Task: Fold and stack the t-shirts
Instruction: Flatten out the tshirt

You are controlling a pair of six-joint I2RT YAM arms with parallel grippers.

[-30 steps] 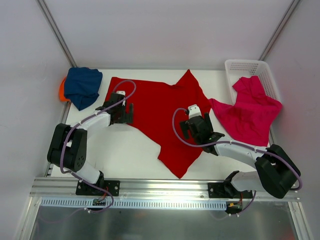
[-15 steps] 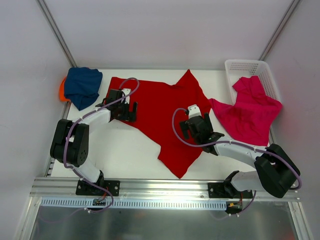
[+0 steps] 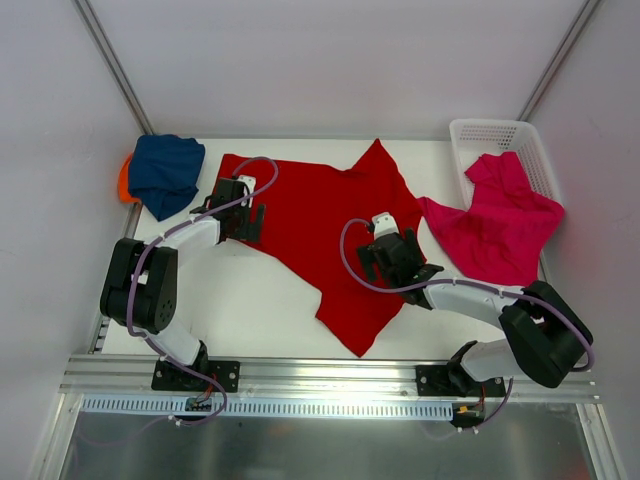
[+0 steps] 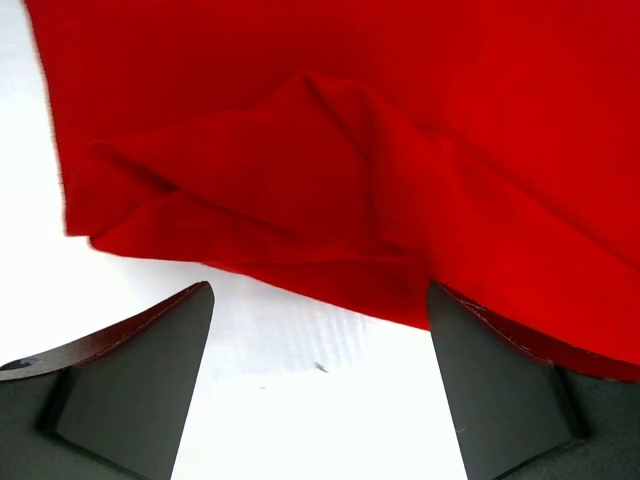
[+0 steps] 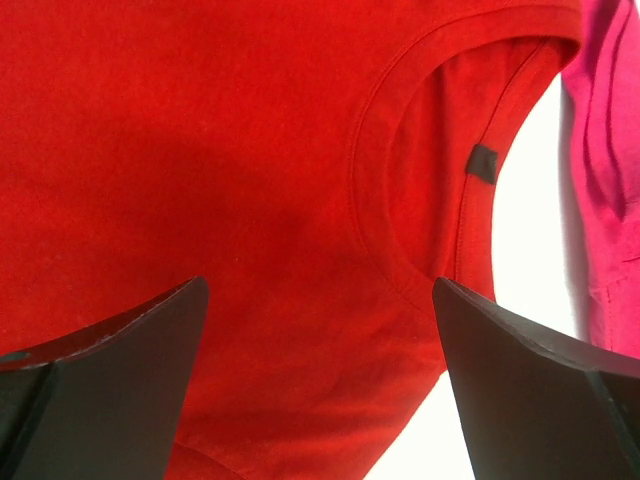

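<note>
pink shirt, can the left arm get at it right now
Probably not: the pink shirt hangs from the basket at far right, with the right arm and red shirt between it and the left claw.

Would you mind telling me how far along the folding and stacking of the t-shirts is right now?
Nothing looks folded or stacked. In hand: the red t-shirt lies spread out, with the left gripper open at its rumpled edge and the right gripper open above its collar. Left: the navy t-shirt bunched over the orange t-shirt, and the magenta t-shirt draped out of the basket.
</note>
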